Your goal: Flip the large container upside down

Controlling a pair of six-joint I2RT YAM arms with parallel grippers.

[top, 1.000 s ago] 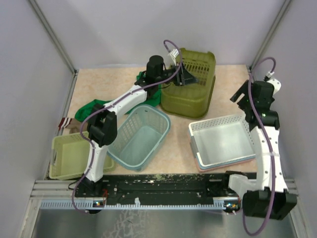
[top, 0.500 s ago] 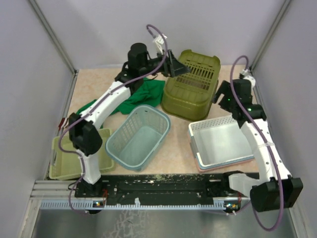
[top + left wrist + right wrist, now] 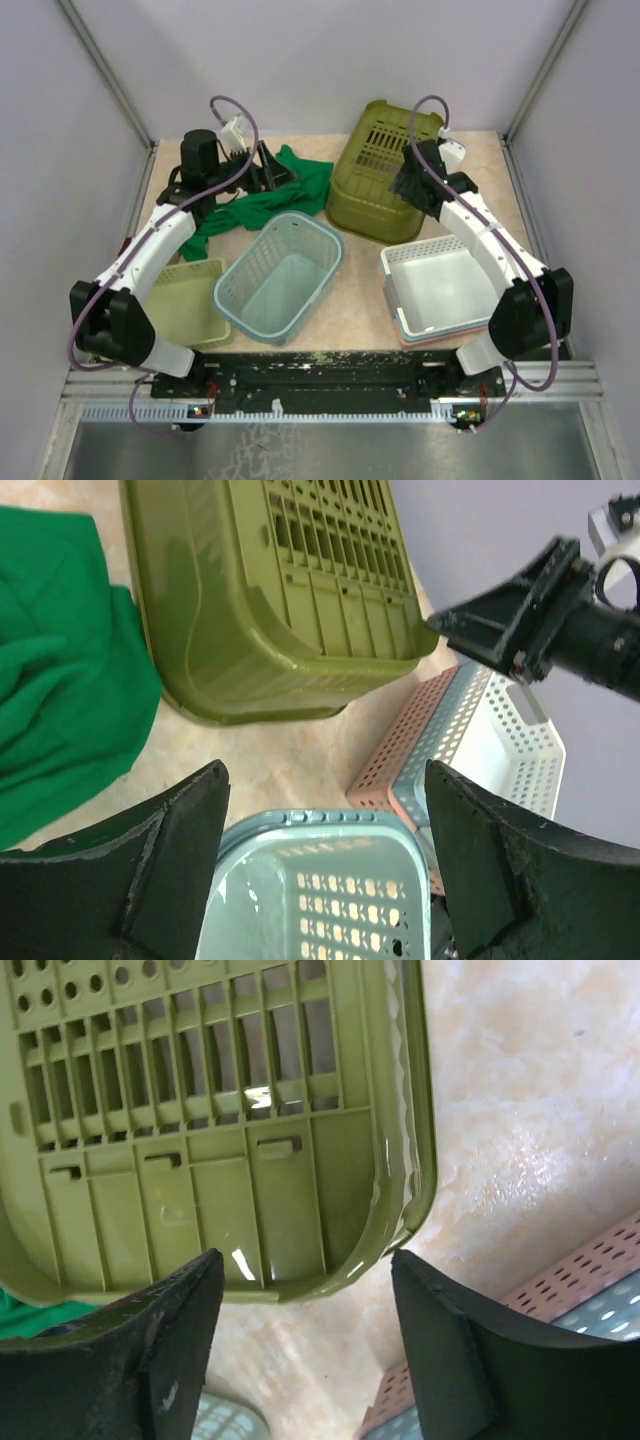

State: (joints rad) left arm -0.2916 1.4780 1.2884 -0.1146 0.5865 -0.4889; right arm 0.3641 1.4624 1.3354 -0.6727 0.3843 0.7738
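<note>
The large container [image 3: 385,175] rests slotted bottom up at the bench's [image 3: 350,300] far edge, right of centre. The right pincer [image 3: 408,186] gapes empty beside it. The left pincer [image 3: 270,172] hangs open over a green cloth [image 3: 305,185].

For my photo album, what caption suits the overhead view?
Left gripper and right gripper, both open, flank an olive-green tub showing its slotted bottom.

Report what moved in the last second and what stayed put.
The left gripper withdrew from the olive-green tub, leftward over the green cloth. The right gripper swung in beside the tub's right side, jaws open. The teal basket, white tray and light-green tray stayed put.
</note>
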